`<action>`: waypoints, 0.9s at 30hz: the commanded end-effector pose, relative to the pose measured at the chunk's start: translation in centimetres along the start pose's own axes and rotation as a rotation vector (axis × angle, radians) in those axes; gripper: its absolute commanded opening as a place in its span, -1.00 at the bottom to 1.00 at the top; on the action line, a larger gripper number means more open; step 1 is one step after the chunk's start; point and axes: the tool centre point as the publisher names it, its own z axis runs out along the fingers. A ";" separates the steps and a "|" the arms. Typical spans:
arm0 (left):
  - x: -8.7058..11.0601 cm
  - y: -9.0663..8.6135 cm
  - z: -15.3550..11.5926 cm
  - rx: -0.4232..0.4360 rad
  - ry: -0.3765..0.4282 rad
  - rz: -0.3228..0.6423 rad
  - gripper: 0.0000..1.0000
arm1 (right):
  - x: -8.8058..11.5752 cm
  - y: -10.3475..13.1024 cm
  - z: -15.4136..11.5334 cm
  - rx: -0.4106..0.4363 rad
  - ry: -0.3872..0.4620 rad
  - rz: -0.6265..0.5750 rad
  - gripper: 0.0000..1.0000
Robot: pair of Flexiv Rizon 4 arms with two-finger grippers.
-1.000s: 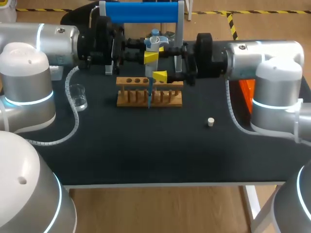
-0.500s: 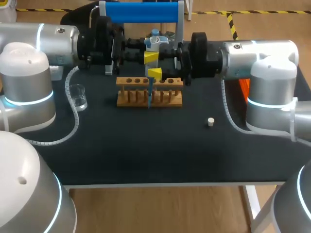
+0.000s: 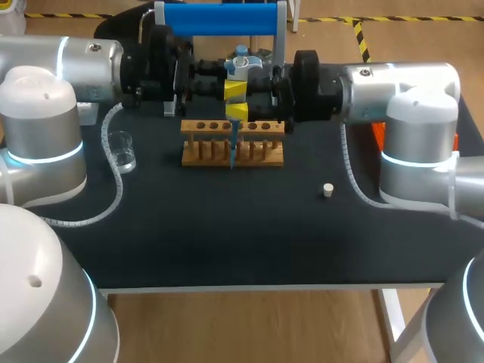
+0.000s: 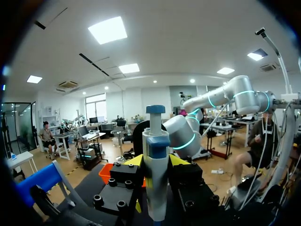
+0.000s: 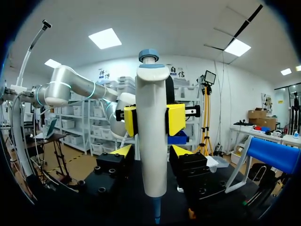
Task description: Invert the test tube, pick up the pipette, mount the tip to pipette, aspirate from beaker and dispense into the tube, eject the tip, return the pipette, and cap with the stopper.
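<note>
The white pipette (image 3: 240, 64) with its blue cap stands upright over the wooden rack (image 3: 261, 151), and its thin blue tip (image 3: 233, 147) points down at the rack. My left gripper (image 3: 234, 89) is shut on the pipette's upper body (image 4: 156, 141), one yellow pad on each side. Coming from the opposite side, my right gripper (image 3: 238, 112) sits just below it. The right gripper's (image 5: 153, 151) fingers flank the pipette's lower body (image 5: 153, 94) with a narrow gap on each side, so it is open. I cannot make out a test tube in the rack.
A glass beaker (image 3: 121, 150) stands at the left near my left arm's cable. The small white stopper (image 3: 327, 190) lies on the black mat to the right of the rack. The blue pipette stand (image 3: 219, 19) rises behind the grippers, and an orange object (image 3: 384, 136) shows beside my right arm.
My right gripper has moved left up to the pipette and its fingers have narrowed around it. The left gripper and the pipette have stayed where they were.
</note>
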 end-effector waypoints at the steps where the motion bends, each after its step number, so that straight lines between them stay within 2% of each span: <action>1: 0.0 0.0 0.1 0.001 0.000 0.001 -1.00 | -0.1 -0.1 0.1 -0.004 0.004 0.000 -0.04; 5: 0.0 0.0 0.1 0.001 0.000 0.001 -1.00 | -0.1 0.0 0.1 -0.011 0.008 0.000 -0.10; 8: 0.0 0.0 0.1 0.001 0.000 0.001 -1.00 | -0.1 0.0 0.1 -0.015 0.008 0.001 -0.23; 13: 0.0 0.0 0.1 0.001 0.000 0.001 -1.00 | -0.2 0.1 0.1 -0.018 0.005 0.001 -1.00; 27: 0.0 0.0 0.1 0.001 0.000 0.001 -1.00 | -0.3 -0.1 -0.2 -0.001 0.021 -0.004 -1.00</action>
